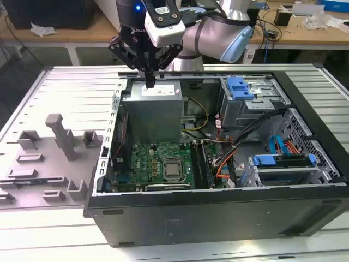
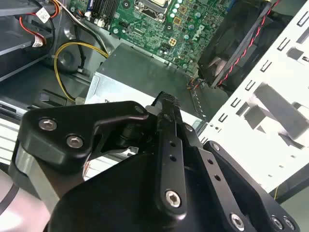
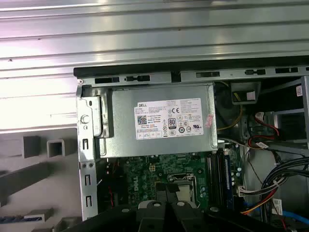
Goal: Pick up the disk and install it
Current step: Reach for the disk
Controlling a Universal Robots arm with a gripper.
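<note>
A: Where was the disk recorded?
B: The disk (image 1: pixel 283 160) was recorded in the drive cage (image 1: pixel 272 176), at the near corner on the exterior view's right.
A: And the gripper?
B: The gripper (image 1: pixel 150 83) was noted closed and empty, above the power supply (image 1: pixel 155 114), well apart from the disk.

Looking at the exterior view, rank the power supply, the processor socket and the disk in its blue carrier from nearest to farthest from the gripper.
1. The power supply: right below the gripper.
2. The processor socket: on the green motherboard, mid-case.
3. The disk: farthest, toward the exterior view's right.
</note>
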